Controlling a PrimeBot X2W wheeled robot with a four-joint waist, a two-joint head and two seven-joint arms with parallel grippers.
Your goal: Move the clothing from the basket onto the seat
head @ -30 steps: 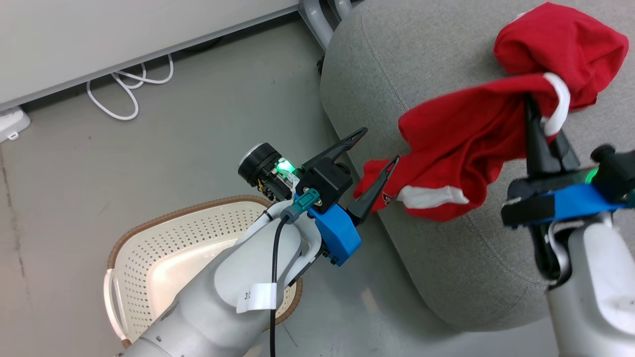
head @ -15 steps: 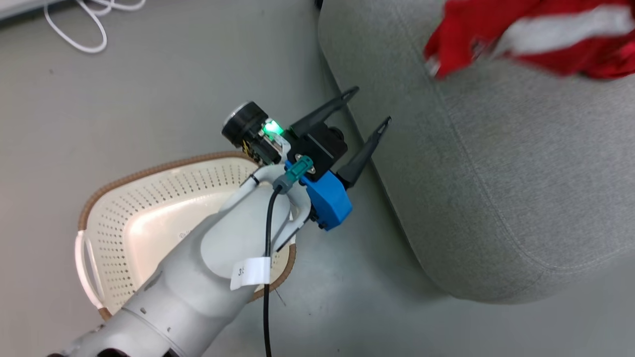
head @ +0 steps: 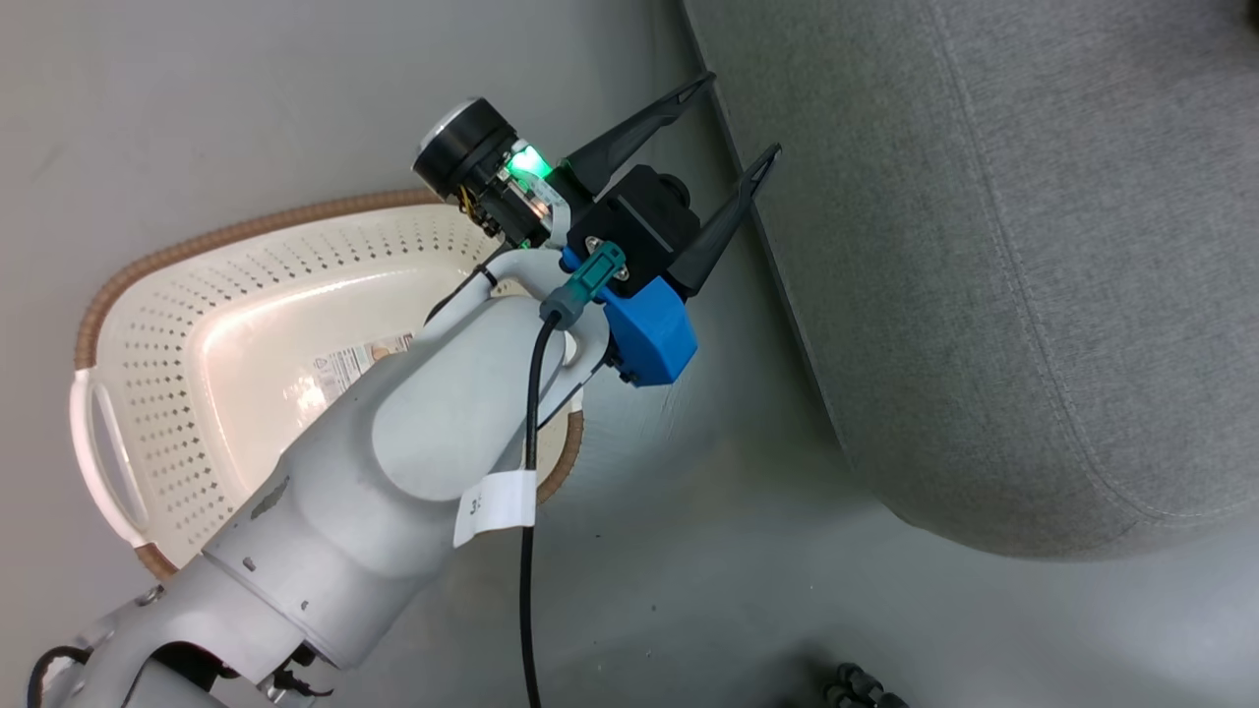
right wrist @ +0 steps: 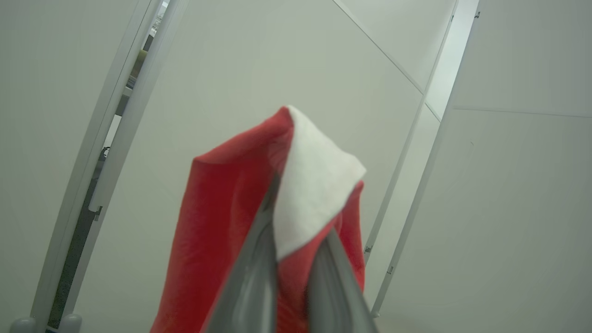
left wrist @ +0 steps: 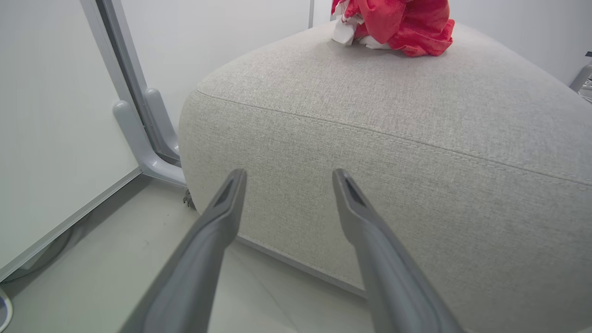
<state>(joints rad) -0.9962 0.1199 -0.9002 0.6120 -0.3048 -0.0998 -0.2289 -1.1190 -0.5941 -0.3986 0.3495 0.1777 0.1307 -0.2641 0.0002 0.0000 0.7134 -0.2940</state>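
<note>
Two fingers of the left gripper (head: 743,113) are standing apart, released, just beside the seat (head: 984,246), the basket (head: 167,344) sitting near the seat. One red garment (left wrist: 402,23) is lying atop the seat. The right gripper (right wrist: 300,210) is clenching another red garment (right wrist: 212,222).

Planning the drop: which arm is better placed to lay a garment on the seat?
Right, most likely. The right gripper is shut on a red garment; the left gripper is open and empty beside the seat.
</note>
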